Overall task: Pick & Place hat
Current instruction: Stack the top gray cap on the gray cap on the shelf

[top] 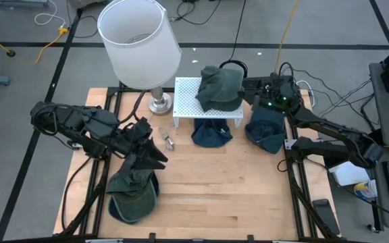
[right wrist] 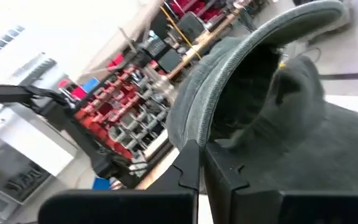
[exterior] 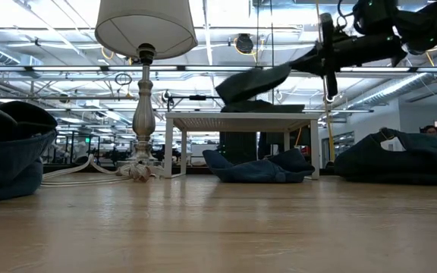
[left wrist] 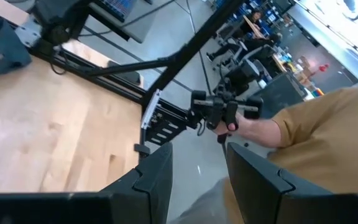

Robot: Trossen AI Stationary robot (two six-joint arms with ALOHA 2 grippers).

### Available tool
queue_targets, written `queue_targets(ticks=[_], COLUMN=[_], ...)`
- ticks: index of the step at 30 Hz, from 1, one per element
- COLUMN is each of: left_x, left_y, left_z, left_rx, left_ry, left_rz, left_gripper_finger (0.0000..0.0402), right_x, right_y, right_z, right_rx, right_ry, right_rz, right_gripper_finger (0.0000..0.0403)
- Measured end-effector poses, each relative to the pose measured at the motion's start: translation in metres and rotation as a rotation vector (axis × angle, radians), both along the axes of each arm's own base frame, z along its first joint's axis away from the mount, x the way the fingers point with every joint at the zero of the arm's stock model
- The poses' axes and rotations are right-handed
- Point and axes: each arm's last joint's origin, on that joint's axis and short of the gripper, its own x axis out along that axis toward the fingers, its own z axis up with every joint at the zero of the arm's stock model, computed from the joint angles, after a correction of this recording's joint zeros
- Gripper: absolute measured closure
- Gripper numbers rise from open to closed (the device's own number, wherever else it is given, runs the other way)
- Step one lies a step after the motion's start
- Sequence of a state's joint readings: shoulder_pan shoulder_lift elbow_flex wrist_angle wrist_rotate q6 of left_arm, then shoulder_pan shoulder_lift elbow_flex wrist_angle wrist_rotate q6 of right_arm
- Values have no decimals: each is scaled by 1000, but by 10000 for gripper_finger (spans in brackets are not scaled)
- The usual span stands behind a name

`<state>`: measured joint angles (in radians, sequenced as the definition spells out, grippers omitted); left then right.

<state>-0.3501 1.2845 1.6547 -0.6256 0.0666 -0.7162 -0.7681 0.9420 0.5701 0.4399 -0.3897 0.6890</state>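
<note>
From above, the right gripper [top: 248, 86] is clamped on the grey-green hat [top: 220, 88] over the white stand [top: 186, 101] at the bench's far edge, with the lamp [top: 140, 42] just beside the stand, blue hats [top: 211, 133] under and beside it, and the left gripper [top: 148, 150], fingers apart, over another hat [top: 134, 192] at the near-left edge. At bench level the held hat [exterior: 253, 82] hangs tilted just above the stand top [exterior: 234, 117]. The right wrist view shows its fingers [right wrist: 188, 165] pinching the brim [right wrist: 229, 62]; the left wrist view shows a person's hand [left wrist: 238, 127] beyond the bench.

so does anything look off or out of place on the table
One hat lies crumpled under the white rack rather than on it. The right gripper holds a grey-green hat tilted above the rack. Nothing looks spilled or damaged.
</note>
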Motion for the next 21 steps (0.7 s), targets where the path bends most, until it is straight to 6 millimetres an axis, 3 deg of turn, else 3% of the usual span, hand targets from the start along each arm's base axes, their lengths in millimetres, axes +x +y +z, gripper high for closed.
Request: queue_targets(ticks=[5,21], left_x=[0,0], left_y=[0,0], left_z=[0,0], left_rx=[-3,0], left_ry=[1,0], left_rz=[-13,-14], left_gripper_finger=[247,247], right_x=[-5,-12], right_y=[4,6], right_z=[1,-44], right_rx=[51,252], right_ry=[7,213], right_rz=[-2,-90], right_gripper_finger=[403,403])
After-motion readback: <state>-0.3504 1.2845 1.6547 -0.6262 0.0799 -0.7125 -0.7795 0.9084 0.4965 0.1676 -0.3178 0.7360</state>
